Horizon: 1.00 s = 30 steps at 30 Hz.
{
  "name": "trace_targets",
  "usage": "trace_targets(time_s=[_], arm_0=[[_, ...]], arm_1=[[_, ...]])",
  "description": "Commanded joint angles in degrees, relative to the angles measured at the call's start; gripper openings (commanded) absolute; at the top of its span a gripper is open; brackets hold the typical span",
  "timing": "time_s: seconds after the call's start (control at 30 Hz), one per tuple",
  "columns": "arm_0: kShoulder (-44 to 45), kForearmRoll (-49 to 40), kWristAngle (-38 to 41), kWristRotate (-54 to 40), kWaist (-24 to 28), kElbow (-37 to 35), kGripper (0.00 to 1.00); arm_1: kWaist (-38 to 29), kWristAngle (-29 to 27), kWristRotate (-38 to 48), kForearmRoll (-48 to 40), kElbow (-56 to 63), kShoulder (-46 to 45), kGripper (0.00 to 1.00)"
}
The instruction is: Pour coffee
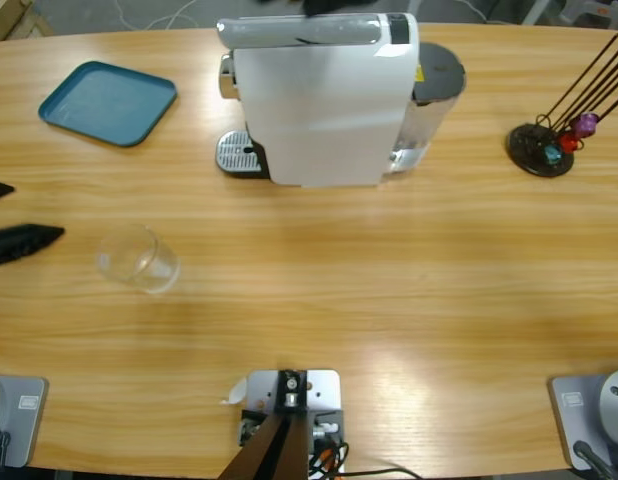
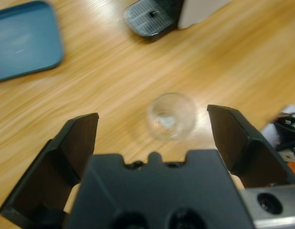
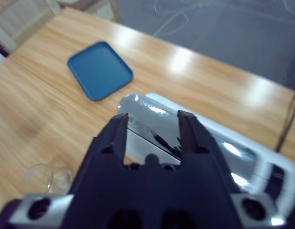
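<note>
My left hand [image 2: 152, 138] was spread wide, the glass [image 2: 171, 116] lying beyond its jaws and untouched; in the high view the glass [image 1: 137, 258] sat lower left on the worktop [image 1: 389, 300]. I judged it best to centre first, then close gently on the slippery wall. My right hand [image 3: 153, 125], jaws slightly apart and empty, hung over the machine [image 3: 195, 138].
</note>
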State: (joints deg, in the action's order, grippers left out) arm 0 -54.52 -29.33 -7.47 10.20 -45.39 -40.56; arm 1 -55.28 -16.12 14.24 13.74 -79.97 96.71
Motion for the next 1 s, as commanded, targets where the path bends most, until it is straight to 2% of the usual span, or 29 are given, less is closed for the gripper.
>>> trace_targets(time_s=[0.03, 0.17, 0.23, 0.3, 0.5, 0.7, 0.8, 1.0], arm_0=[[2.5, -4.3, -2.7, 9.8, -4.9, 0.1, 0.996], [1.3, -3.1, -3.9, 14.5, -12.4, 2.2, 0.993], [0.9, -1.8, -6.2, 16.2, -15.1, 3.8, 0.991], [-0.5, -1.3, -9.0, 19.4, -18.1, 4.5, 0.991], [-10.6, 2.6, -20.0, 30.3, -29.1, 7.0, 0.995], [-11.2, 9.0, -23.0, 35.0, -29.7, 12.3, 0.999], [-13.2, 14.0, -23.1, 35.4, -30.0, 15.0, 1.0], [-18.4, 20.3, -23.9, 38.1, -33.0, 17.5, 1.0]], arm_1=[[-3.8, -0.5, 1.0, 1.8, 15.0, -16.5, 1.0], [-7.0, 0.9, 2.8, 1.8, 21.7, -19.1, 1.0], [-8.1, 3.3, 2.9, 1.0, 25.1, -20.3, 1.0], [-8.8, 3.4, 3.6, 0.6, 27.0, -21.3, 1.0], [-9.1, 3.4, 5.1, 0.6, 29.7, -23.8, 1.0], [-9.1, 2.4, 7.2, 0.7, 33.5, -26.7, 1.0], [-9.1, 0.7, 7.7, 2.9, 35.2, -28.5, 1.0], [-9.1, 1.0, 7.2, 5.3, 37.3, -32.7, 1.0]])
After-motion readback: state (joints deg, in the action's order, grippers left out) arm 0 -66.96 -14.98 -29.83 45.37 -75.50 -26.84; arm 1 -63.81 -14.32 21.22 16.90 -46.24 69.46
